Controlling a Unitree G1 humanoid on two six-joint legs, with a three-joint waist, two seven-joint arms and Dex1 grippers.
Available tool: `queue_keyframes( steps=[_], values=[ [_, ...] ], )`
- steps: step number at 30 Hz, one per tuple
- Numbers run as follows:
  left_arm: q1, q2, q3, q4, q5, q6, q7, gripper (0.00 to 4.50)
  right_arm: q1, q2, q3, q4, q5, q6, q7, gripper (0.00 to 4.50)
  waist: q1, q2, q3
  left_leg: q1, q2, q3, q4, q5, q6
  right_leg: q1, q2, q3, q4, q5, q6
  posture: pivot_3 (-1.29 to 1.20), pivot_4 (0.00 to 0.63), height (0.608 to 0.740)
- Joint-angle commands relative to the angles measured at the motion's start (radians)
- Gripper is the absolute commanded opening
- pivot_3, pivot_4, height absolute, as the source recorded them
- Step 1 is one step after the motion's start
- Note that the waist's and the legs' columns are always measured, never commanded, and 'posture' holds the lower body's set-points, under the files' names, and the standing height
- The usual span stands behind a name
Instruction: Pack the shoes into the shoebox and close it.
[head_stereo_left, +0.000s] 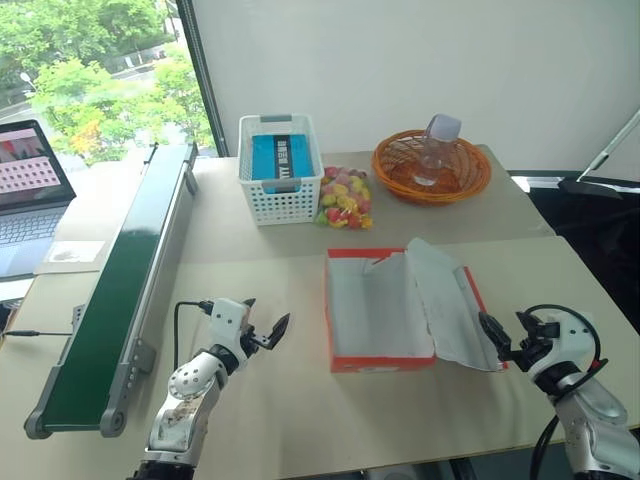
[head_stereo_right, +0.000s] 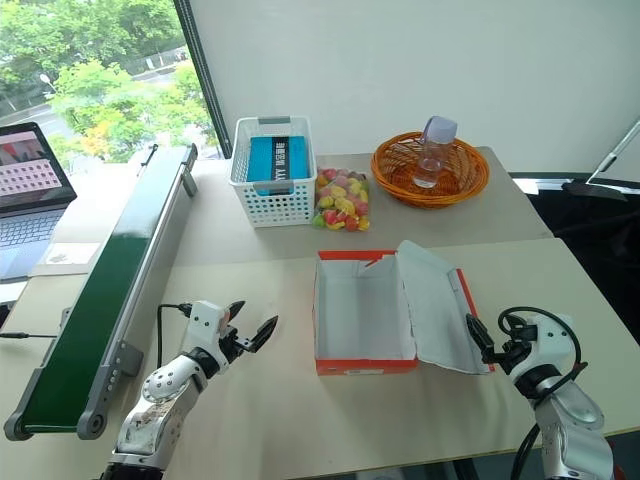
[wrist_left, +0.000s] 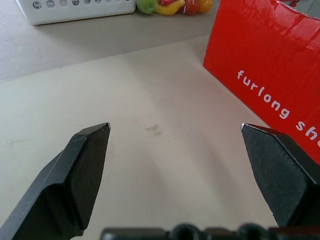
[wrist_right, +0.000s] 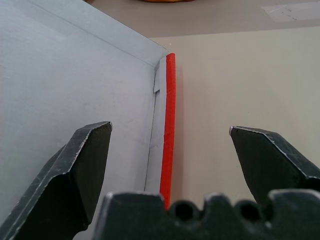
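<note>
1. The shoebox (head_stereo_left: 380, 310), red-orange outside and white inside, lies open on the pale tabletop (head_stereo_left: 270, 410), roughly in the middle of the near half.
2. Its lid (head_stereo_left: 450, 305) is folded back to the right, white inner face up, with a thin red edge along its far side; a bit of white paper seems to stick up at the hinge, though that is hard to make out.
3. The left wrist view shows the box's red side wall with white lettering.
4. The right gripper (head_stereo_left: 497, 338) hangs just at the lid's outer edge, fingers spread wide with nothing between them; in the right wrist view the lid's red edge runs between the two fingers.
5. The left gripper (head_stereo_left: 268, 331) is to the left of the box, clearly apart from it, fingers parted and empty over bare tabletop.
6. Behind the box sit a bag of coloured sweets (head_stereo_left: 345, 197), a white lattice basket (head_stereo_left: 280, 168) with a blue packet inside, and an orange wicker bowl (head_stereo_left: 432, 170) holding a clear bottle (head_stereo_left: 434, 148).
7. A green conveyor belt (head_stereo_left: 120, 290) runs along the left side, with a laptop (head_stereo_left: 25, 190) beyond it.
</note>
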Motion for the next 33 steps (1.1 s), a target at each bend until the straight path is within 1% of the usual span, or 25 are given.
queue_keyframes(
  steps=[1,4,9,12,13,17,21,25,29,33],
  values=[
    [-0.025,0.012,-0.003,-0.030,-0.007,0.024,-0.008,4.48,-0.025,-0.015,-0.025,0.006,-0.005,-0.031,0.000,4.50,0.000,0.000,0.000,0.000,0.000,0.000,0.000,0.000,0.000,0.000,0.000,0.000,0.000,0.000,0.000,0.00,0.150,0.740],
    [-0.108,0.006,0.031,-0.088,-0.037,0.045,0.017,4.48,-0.091,-0.062,-0.066,0.030,0.011,-0.024,-0.001,4.50,0.000,0.000,0.000,-0.001,0.000,0.000,0.000,0.000,0.000,0.000,0.000,0.000,0.000,0.000,0.000,0.00,0.150,0.740],
    [-0.316,0.023,0.095,-0.108,-0.013,0.100,0.108,4.48,-0.274,-0.128,-0.089,0.040,0.041,0.036,-0.039,4.50,-0.001,0.000,0.000,-0.001,-0.001,0.000,0.001,0.001,0.001,0.000,0.000,0.000,0.000,0.001,0.001,0.00,0.150,0.740],
    [-0.426,0.036,0.146,-0.108,-0.028,0.114,0.140,4.48,-0.378,-0.152,-0.044,0.013,0.031,0.084,-0.042,4.50,-0.003,0.000,0.000,-0.001,-0.001,-0.001,0.001,0.002,0.003,0.000,0.002,0.000,0.000,0.002,0.003,0.00,0.150,0.740],
    [-0.449,0.042,0.158,-0.111,-0.033,0.116,0.145,4.48,-0.404,-0.154,-0.029,0.003,0.027,0.097,-0.041,4.50,-0.003,0.000,0.000,-0.002,-0.001,-0.002,0.000,0.002,0.003,0.000,0.002,0.000,0.000,0.004,0.007,0.00,0.150,0.740],
    [-0.538,0.085,0.192,-0.124,-0.018,0.165,0.176,4.48,-0.539,-0.133,0.057,-0.058,0.043,0.182,-0.030,4.50,-0.002,-0.001,0.001,-0.004,-0.001,-0.003,-0.001,0.002,0.004,-0.001,0.002,0.000,0.000,0.004,0.005,0.00,0.150,0.740],
    [-0.554,0.123,0.192,-0.167,0.008,0.257,0.213,4.48,-0.612,-0.105,0.127,-0.087,0.051,0.249,-0.002,4.50,0.003,-0.001,0.001,-0.004,-0.002,-0.003,-0.001,0.002,0.004,-0.001,0.002,0.000,0.000,0.005,0.005,0.00,0.150,0.740],
    [-0.522,0.144,0.207,-0.235,0.027,0.375,0.266,4.48,-0.659,-0.082,0.188,-0.079,0.045,0.299,0.040,4.50,0.006,-0.003,0.002,-0.004,-0.002,-0.004,-0.001,0.002,0.003,-0.001,0.002,-0.002,0.000,0.005,0.005,0.00,0.150,0.740],
    [-0.464,0.119,0.233,-0.309,0.016,0.444,0.309,4.48,-0.677,-0.058,0.235,-0.079,0.045,0.347,0.071,4.50,0.007,-0.003,0.002,-0.006,-0.002,-0.004,-0.001,0.002,0.003,-0.002,0.001,-0.002,0.000,0.006,0.003,0.00,0.150,0.740],
    [-0.363,0.092,0.246,-0.390,0.023,0.500,0.350,4.48,-0.666,-0.032,0.281,-0.129,0.078,0.429,0.116,4.50,0.002,-0.003,0.002,-0.006,-0.001,-0.004,-0.001,0.002,0.003,-0.002,0.001,-0.002,0.000,0.006,0.002,0.00,0.150,0.740]
  ],
)
